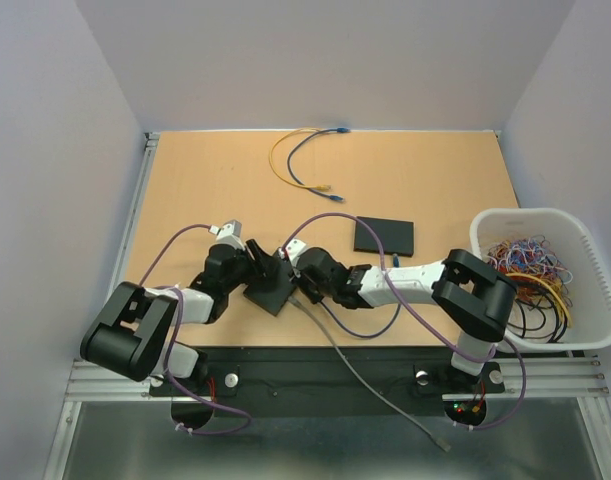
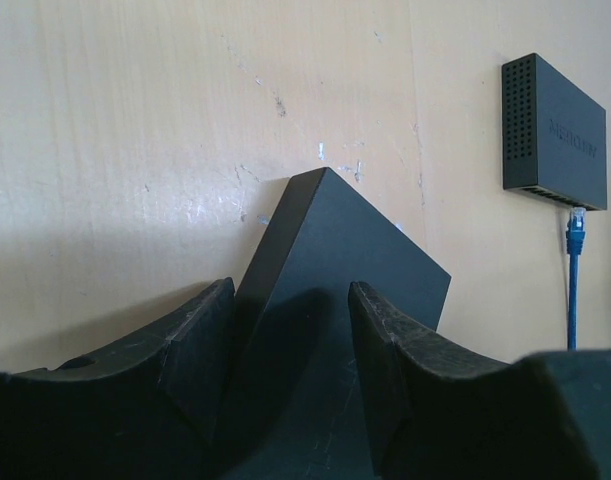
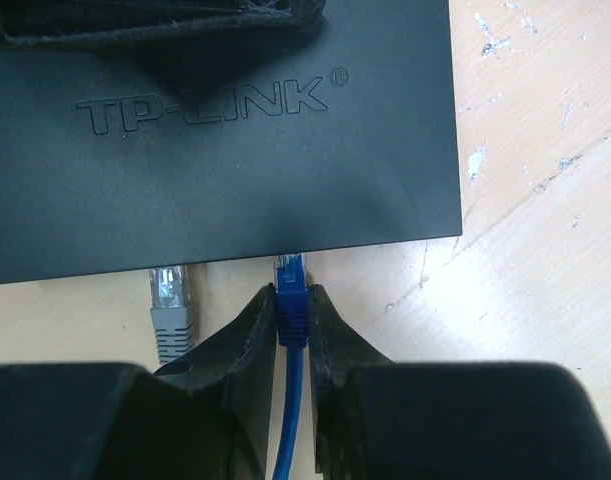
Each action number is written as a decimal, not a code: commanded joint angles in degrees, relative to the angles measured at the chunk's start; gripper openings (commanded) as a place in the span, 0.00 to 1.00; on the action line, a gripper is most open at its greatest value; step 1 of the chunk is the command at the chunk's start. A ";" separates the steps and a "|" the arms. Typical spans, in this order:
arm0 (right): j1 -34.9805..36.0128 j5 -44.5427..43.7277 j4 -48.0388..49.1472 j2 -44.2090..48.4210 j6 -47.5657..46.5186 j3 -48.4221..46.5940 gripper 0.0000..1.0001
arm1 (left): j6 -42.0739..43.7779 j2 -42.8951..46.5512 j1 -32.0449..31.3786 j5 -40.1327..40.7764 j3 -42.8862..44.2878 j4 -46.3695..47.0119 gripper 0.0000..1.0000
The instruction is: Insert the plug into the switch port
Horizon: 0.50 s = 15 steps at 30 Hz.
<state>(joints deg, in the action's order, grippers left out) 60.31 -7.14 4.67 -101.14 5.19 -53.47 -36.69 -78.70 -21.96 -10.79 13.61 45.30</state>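
A black TP-LINK switch (image 3: pixel 215 150) lies tilted at the table's near middle (image 1: pixel 270 292). My left gripper (image 1: pixel 255 262) is shut on its far edge, and the switch body (image 2: pixel 335 260) runs between the fingers in the left wrist view. My right gripper (image 3: pixel 292 305) is shut on a blue plug (image 3: pixel 292 285) by its boot. The plug's clear tip touches the switch's front edge, where the ports are hidden beneath. A grey plug (image 3: pixel 171 300) sits at the same edge, just left of it. In the top view the right gripper (image 1: pixel 303 283) is against the switch's right side.
A second black switch (image 1: pixel 384 236) lies farther back, with a blue cable (image 2: pixel 575 235) plugged into it. A white basket (image 1: pixel 585 300) of tangled cables stands at the right. Yellow and blue cables (image 1: pixel 295 165) lie at the back. A grey cable (image 1: pixel 385 395) trails off the near edge.
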 commanded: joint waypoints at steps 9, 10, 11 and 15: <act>0.33 1.34 16.07 1.83 -0.18 -2.43 0.00 | -6.90 -1.37 -12.76 -3.98 -1.30 2.25 0.59; 0.33 1.42 17.12 1.91 0.08 -2.34 0.00 | -7.34 -1.37 -13.89 -3.63 -1.39 2.25 0.59; 0.42 1.51 17.65 2.09 0.26 -2.16 0.00 | -7.69 -1.37 -14.69 -3.45 -1.48 2.42 0.59; 0.33 4.49 21.52 3.32 -0.35 -0.67 0.00 | -9.02 -1.28 -18.02 -1.26 -2.70 3.57 0.58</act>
<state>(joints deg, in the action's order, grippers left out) 59.90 -9.45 2.48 -100.03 3.75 -52.69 -37.65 -79.37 -32.03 2.50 12.69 48.31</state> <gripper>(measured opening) 0.206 0.592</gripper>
